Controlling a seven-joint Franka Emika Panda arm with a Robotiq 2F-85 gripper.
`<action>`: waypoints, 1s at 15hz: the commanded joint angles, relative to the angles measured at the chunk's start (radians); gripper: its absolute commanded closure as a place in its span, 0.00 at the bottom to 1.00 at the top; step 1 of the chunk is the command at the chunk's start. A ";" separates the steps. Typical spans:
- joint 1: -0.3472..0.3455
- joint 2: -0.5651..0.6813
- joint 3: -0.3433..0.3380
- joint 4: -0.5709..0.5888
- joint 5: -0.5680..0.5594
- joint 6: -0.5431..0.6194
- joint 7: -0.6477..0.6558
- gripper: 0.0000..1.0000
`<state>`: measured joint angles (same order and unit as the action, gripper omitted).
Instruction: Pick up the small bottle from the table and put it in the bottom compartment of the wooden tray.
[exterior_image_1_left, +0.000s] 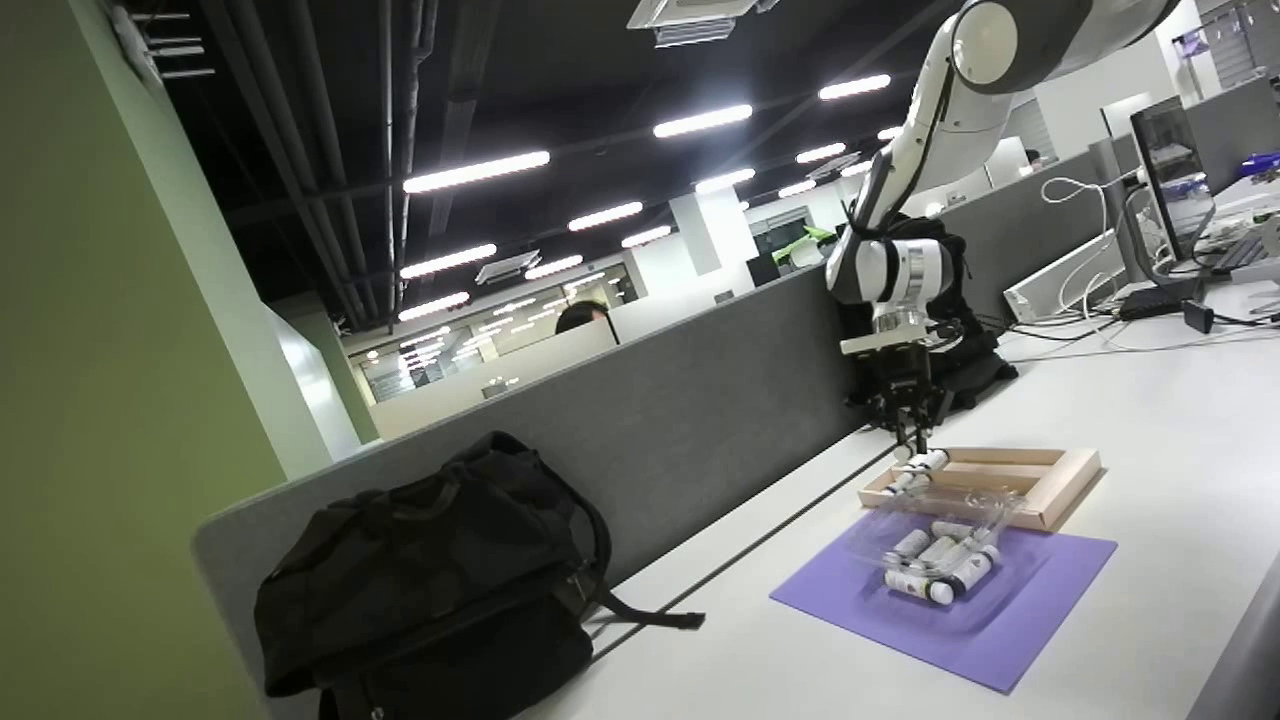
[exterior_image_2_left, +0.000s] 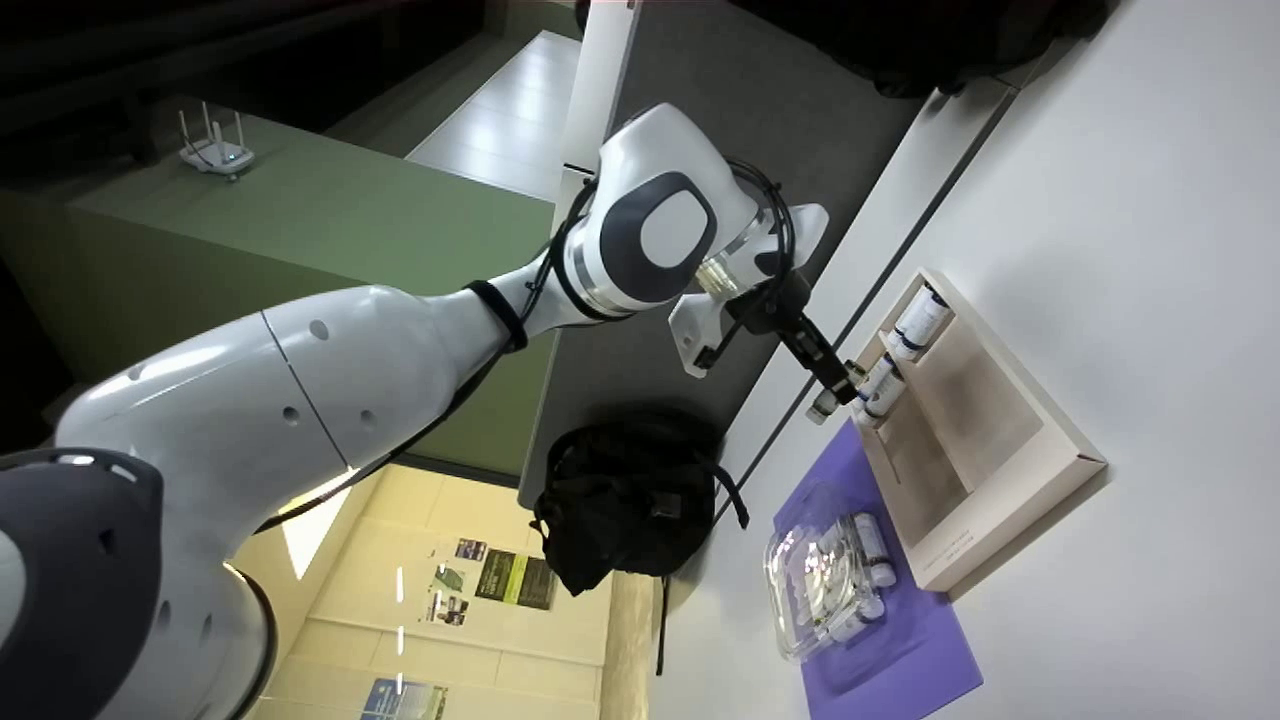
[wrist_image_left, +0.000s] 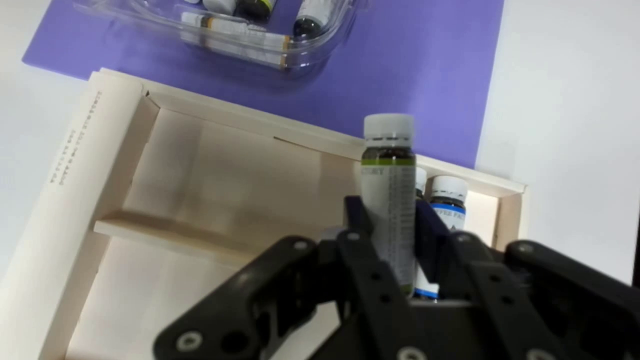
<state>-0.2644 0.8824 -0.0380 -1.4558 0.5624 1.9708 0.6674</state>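
Gripper (wrist_image_left: 390, 212) is grasping sm. green-banded btl (wrist_image_left: 388, 187) abv wooden tray (wrist_image_left: 82, 155). Blue-banded btl (wrist_image_left: 450, 214) is lying in compt. (wrist_image_left: 255, 182) nearer purple mat (wrist_image_left: 425, 75).

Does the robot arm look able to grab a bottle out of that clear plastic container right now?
Probably not: the gripper is closed on a green-banded bottle, so it would likely have to release that before taking one from the clear plastic container.

Wrist view: wooden tray (wrist_image_left: 245, 180) cut off, lettering (wrist_image_left: 80, 137) unreadable.
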 joint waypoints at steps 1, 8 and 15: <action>0.014 0.024 -0.013 0.009 0.025 -0.004 0.006 0.88; 0.017 0.074 -0.026 0.018 0.029 -0.011 0.033 0.88; 0.015 0.101 -0.043 0.042 0.023 -0.026 0.053 0.77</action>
<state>-0.2570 0.9671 -0.0654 -1.4541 0.5764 1.9715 0.6775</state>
